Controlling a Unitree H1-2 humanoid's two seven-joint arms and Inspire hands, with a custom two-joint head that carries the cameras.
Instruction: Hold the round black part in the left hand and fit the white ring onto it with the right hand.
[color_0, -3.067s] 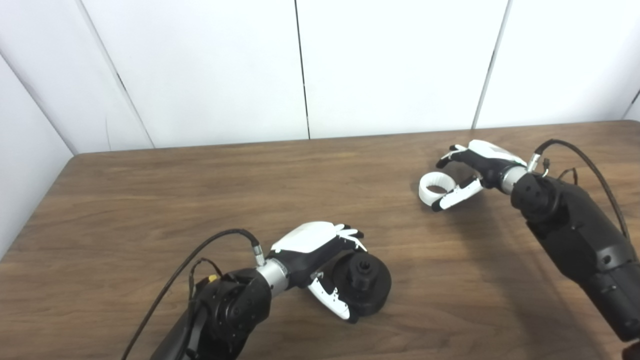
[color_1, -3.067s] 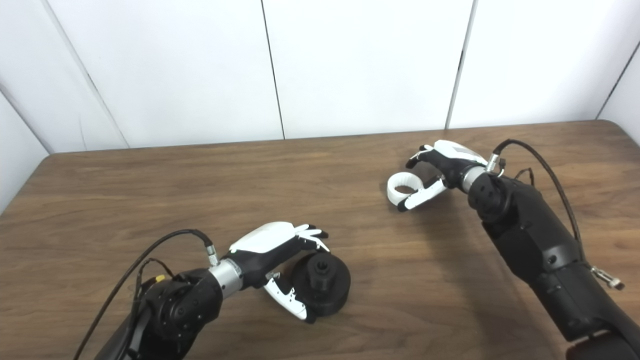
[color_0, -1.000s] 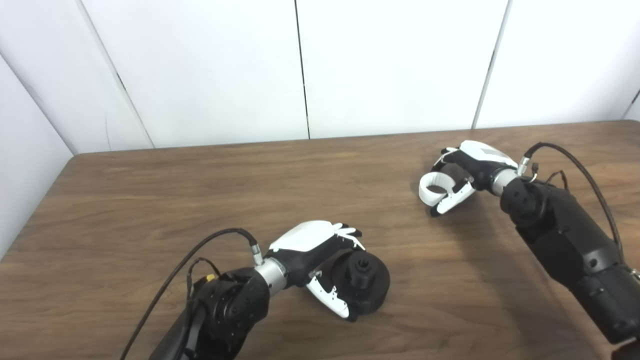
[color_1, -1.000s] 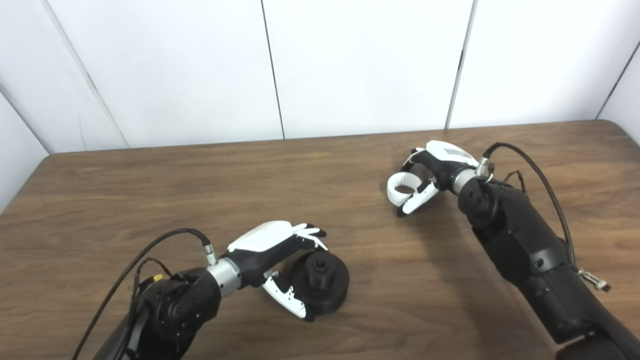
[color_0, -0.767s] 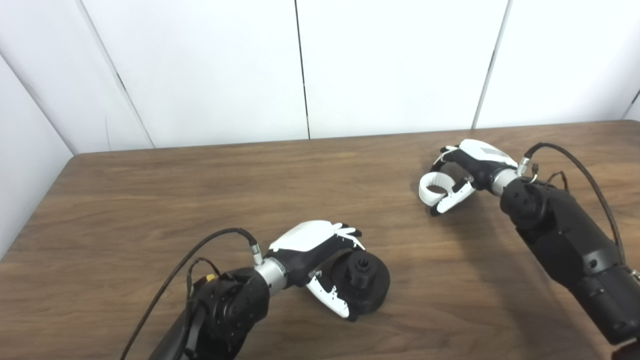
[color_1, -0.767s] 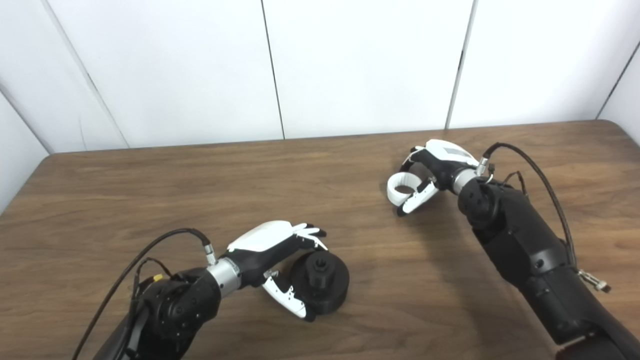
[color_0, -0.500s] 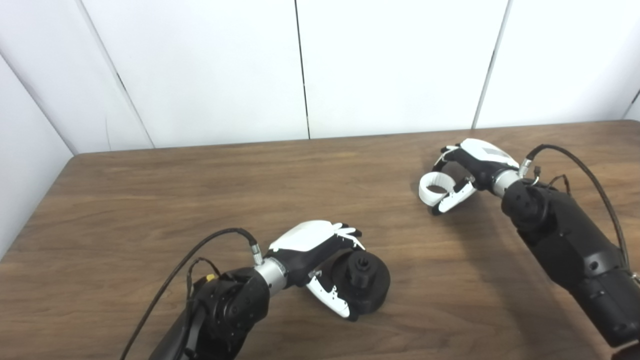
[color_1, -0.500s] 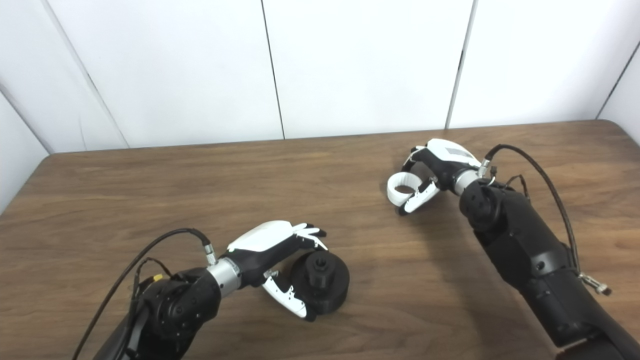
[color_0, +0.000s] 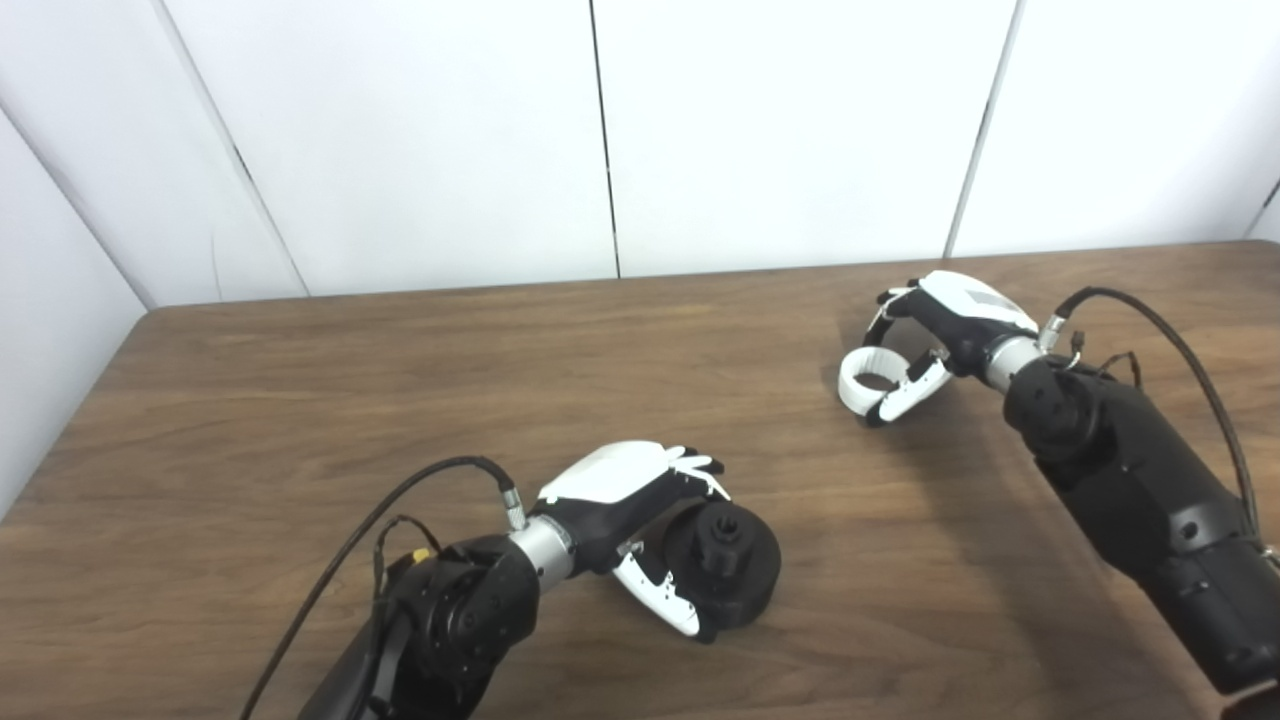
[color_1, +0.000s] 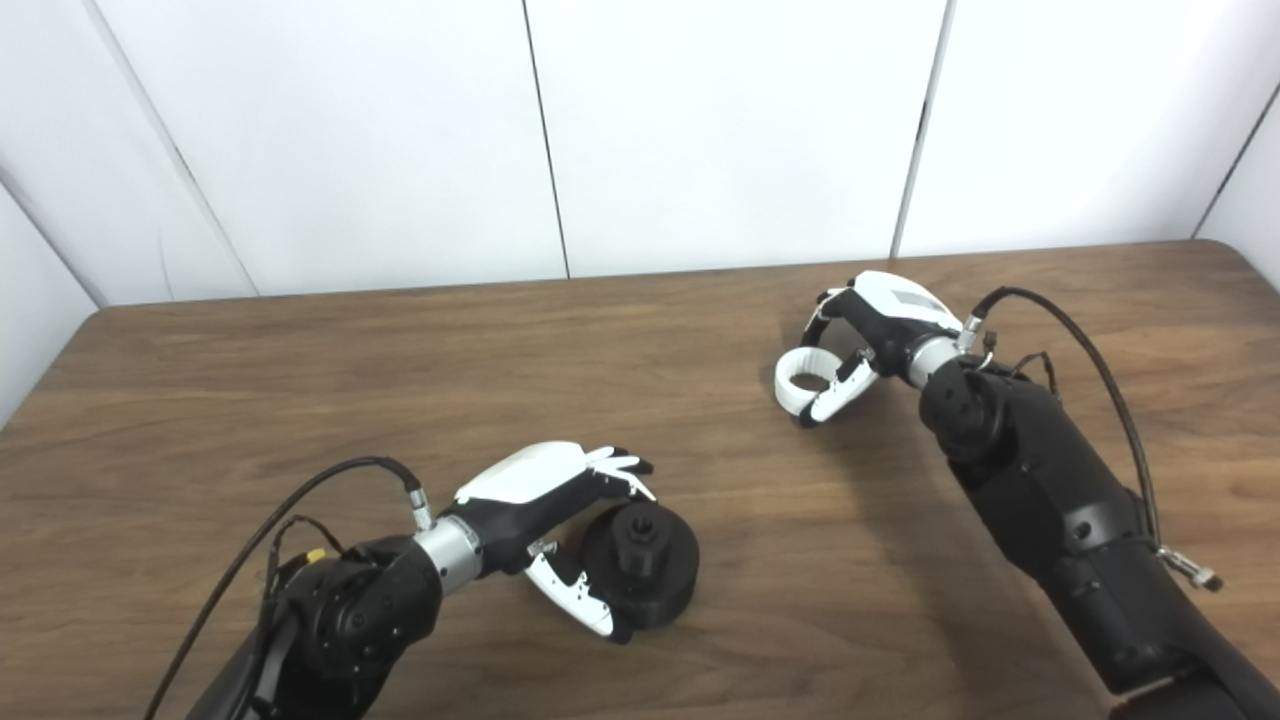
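Black against brown wood-grain surface (color_0: 300, 400): round black plastic part (color_0: 728, 564) with a raised central hub, cupped at near centre by left robot hand (color_0: 640, 510), fingers at its far rim and thumb against its near edge, apparently bracing it with hub turned up for the ring. Farther right, well apart, white plastic ring (color_0: 866, 377) pinched between fingers and thumb of right robot hand (color_0: 925, 335), still resting on the surface, opening upward, likely ready for carrying across to the hub.
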